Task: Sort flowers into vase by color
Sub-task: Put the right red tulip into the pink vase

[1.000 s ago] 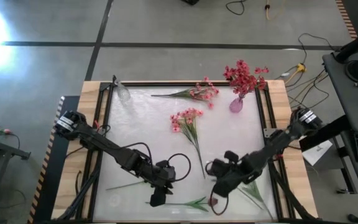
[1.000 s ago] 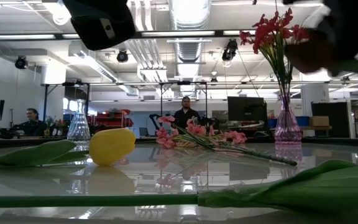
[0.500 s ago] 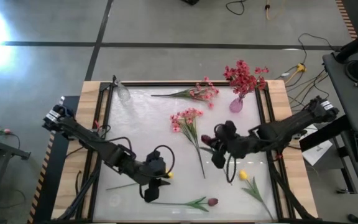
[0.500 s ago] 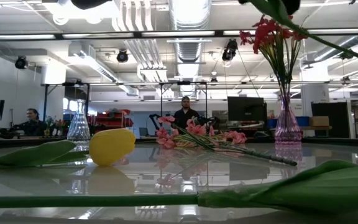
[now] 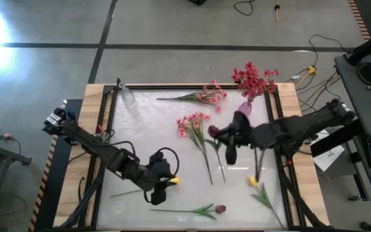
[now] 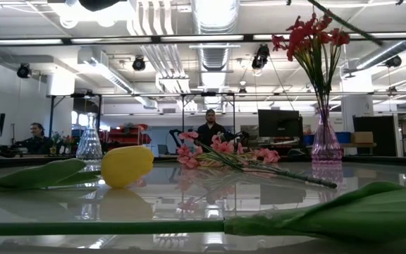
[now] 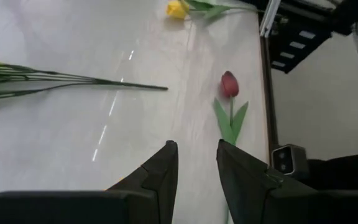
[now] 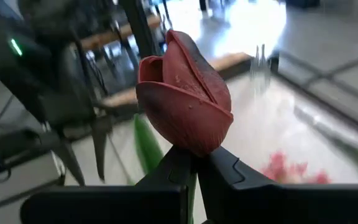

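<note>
High view: white table (image 5: 153,129) inside a black rail frame, wood border outside it.
Far edge: clear vase (image 5: 127,95) at the left corner; purple vase (image 5: 245,107) near the right corner.
Purple vase contents: red sprays (image 5: 252,80), upright, spreading above the rim.
Clear vase contents: cannot tell from above; in the low view it stands with no stems showing above its neck (image 6: 89,144).
Open room: the left half of the table between the clear vase and the left arm is bare; a green stem lies across the near left part.
Loose flowers: one pink spray (image 5: 201,96) lies along the far edge, a second pink spray (image 5: 195,125) at the middle with its stem running toward the near edge.
Near edge: maroon bud (image 5: 219,209) on a green stem lies parallel to the rail; yellow tulip (image 5: 252,182) lies near the right rail, leaves pointing to the near right corner.
Left gripper (image 5: 156,196): low over the near left part of the table, jaws partly apart; a yellow bud (image 5: 172,181) shows just beside it, whether gripped I cannot tell.
Left wrist view: fingers (image 7: 160,171) stand apart with bare table between them.
Right gripper (image 5: 216,131): raised over the middle right, beside the purple vase, clenched on the stem of a dark red bud (image 8: 182,90).
Right wrist view: that bud sits just above the closed fingertips.
Low view: people stand in the room beyond the table.
</note>
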Robot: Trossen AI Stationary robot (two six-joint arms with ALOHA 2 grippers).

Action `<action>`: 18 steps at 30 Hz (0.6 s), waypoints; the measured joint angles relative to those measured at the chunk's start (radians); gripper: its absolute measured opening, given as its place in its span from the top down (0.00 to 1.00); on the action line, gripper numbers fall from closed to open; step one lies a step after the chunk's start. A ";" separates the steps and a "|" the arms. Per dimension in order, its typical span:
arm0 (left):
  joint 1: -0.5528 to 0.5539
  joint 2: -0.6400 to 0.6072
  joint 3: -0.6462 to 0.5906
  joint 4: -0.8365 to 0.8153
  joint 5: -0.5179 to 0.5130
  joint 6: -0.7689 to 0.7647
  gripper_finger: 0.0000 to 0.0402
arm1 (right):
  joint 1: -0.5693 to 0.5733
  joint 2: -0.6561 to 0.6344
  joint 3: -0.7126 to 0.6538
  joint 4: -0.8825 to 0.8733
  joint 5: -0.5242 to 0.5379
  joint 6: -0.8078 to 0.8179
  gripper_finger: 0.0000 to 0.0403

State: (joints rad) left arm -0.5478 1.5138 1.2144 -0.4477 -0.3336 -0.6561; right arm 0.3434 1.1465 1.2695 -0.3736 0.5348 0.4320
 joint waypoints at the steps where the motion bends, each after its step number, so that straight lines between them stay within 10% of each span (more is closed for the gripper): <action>1: 0.003 0.007 0.000 0.000 0.000 0.005 0.75 | -0.008 -0.008 0.018 0.002 0.002 -0.027 0.97; 9: 0.075 0.034 0.000 0.059 0.000 0.095 0.75 | -0.086 -0.066 0.160 0.016 0.028 -0.235 0.97; 18: 0.225 0.035 0.000 0.276 0.001 0.222 0.75 | -0.207 -0.099 0.337 0.119 0.302 -0.734 0.97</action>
State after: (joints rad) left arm -0.3227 1.5490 1.2144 -0.1714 -0.3329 -0.4341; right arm 0.1364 1.0476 1.6069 -0.2549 0.8370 -0.3021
